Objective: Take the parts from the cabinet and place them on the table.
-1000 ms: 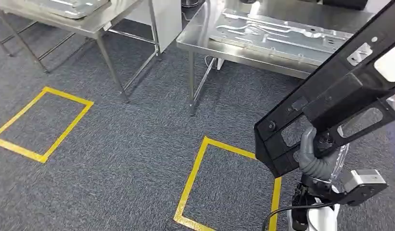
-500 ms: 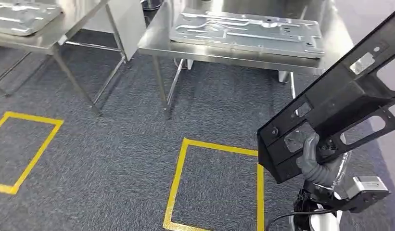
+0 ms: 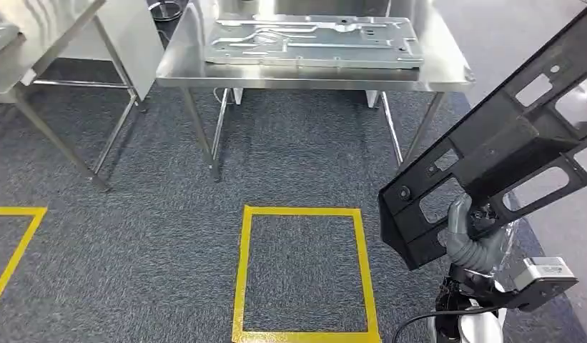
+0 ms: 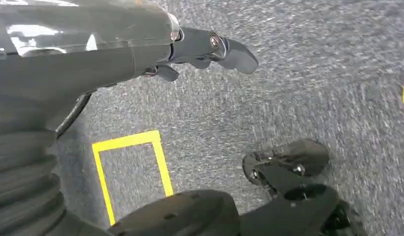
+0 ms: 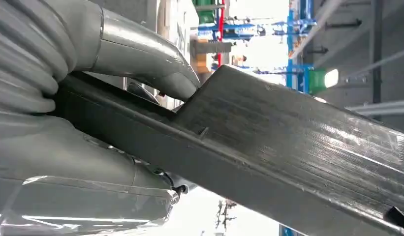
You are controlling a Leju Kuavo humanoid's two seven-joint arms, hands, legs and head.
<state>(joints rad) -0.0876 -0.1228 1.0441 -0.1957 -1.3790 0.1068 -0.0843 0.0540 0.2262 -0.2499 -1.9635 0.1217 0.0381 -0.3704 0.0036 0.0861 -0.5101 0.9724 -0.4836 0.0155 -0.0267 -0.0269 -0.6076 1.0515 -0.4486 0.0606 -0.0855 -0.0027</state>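
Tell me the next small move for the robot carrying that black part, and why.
Probably step forward onto the yellow floor square toward the steel table. The right hand grips the black part at its lower end and holds it raised and tilted, and the table stands beyond the square, too far to set it down. A silver panel covers most of the tabletop, so aim for the bare right end.

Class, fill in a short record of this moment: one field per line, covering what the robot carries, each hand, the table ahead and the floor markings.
Carried item: long black plastic panel with cut-out openings, tilted
Right hand: grips the panel's lower end, fingers curled around its edge
Left hand: holds nothing, hangs over the carpet
Table ahead: stainless steel table with a flat silver stamped metal plate lying on it
Floor: grey carpet with a yellow tape rectangle in front of the table
Placement: not yet done
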